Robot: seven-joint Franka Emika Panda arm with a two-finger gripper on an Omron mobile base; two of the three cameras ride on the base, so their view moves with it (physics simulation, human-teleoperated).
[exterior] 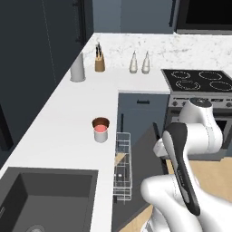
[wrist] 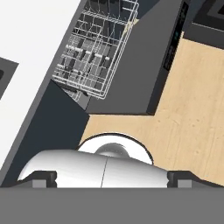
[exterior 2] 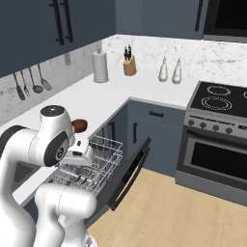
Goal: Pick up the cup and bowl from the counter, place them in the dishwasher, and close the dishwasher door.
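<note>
The whitish cup [exterior: 100, 134] with red at its top stands on the white counter [exterior: 63, 122] near the edge. The dark reddish-brown bowl [exterior: 100, 122] sits right behind it, touching or nearly so; the bowl [exterior 2: 80, 125] also peeks out behind my arm. The dishwasher door [exterior: 141, 165] hangs open and the white wire rack [exterior: 122, 165] is pulled out. My gripper [wrist: 111, 179] is open and holds nothing. It hovers above the floor beside the open door [wrist: 140, 70] and looks down at the rack [wrist: 94, 52].
A dark sink [exterior: 45, 199] lies at the counter's near end. A grey canister [exterior: 78, 68], a knife block [exterior: 99, 62] and two bottles [exterior: 139, 63] stand at the back. The stove [exterior: 199, 80] and oven [exterior 2: 217, 159] are to the right, above the wood floor [exterior 2: 183, 212].
</note>
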